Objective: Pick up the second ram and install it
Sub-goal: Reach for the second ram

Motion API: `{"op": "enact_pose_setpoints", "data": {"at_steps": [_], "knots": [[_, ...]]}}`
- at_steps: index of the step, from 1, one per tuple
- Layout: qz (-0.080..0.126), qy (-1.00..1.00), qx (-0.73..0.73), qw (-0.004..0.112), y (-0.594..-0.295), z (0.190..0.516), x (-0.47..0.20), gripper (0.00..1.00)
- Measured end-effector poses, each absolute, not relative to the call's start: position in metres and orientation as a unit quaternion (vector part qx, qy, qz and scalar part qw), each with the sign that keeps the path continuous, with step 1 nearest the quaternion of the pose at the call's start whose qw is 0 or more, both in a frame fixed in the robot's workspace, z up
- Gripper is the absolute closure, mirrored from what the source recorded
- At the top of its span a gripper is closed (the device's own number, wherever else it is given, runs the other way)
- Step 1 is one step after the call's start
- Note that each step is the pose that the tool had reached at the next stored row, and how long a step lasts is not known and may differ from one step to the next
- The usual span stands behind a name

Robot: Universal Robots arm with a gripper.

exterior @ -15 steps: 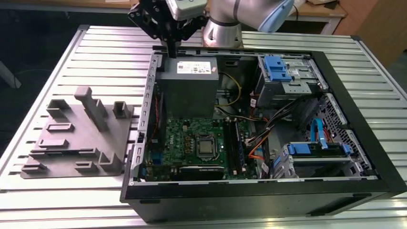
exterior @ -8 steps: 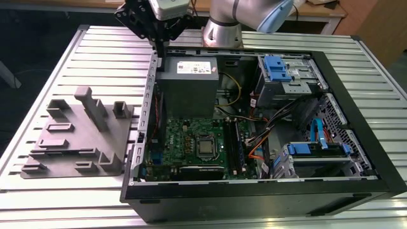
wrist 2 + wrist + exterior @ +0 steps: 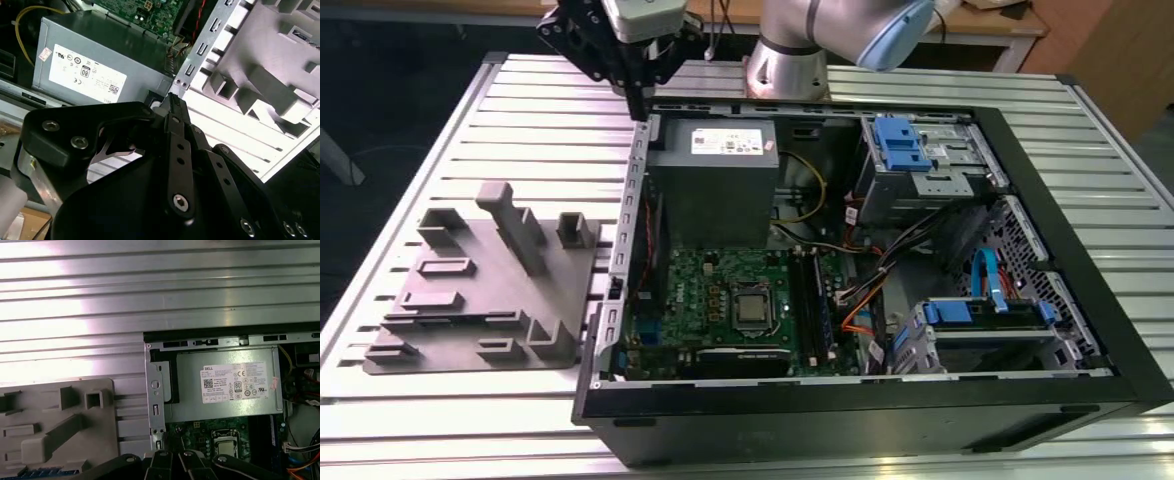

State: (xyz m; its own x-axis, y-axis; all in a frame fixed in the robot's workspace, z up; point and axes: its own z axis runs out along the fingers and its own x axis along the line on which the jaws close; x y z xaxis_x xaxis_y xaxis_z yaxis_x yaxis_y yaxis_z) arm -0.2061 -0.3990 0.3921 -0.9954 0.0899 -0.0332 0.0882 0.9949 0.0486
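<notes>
Black gripper [image 3: 638,108], tips pressed together, hangs above case [image 3: 635,215] rim nr PSU [image 3: 714,165]. Risk: a straight descent could clip the rim and jar the arm.

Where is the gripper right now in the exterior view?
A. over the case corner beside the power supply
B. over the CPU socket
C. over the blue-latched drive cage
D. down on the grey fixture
A: the gripper hangs above the corner of the case, right next to the power supply.
</notes>
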Motion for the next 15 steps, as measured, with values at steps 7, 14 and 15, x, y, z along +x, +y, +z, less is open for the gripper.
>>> {"op": "enact_pose_setpoints", "data": {"at_steps": [7,14,15], "knots": [[0.024,0.999,0.046,0.018,-0.399,0.392,-0.218,0.93],[0.024,0.998,0.047,0.018,-0.399,0.391,-0.235,0.93],[0.024,0.998,0.047,0.018,-0.399,0.391,-0.237,0.93]]}}
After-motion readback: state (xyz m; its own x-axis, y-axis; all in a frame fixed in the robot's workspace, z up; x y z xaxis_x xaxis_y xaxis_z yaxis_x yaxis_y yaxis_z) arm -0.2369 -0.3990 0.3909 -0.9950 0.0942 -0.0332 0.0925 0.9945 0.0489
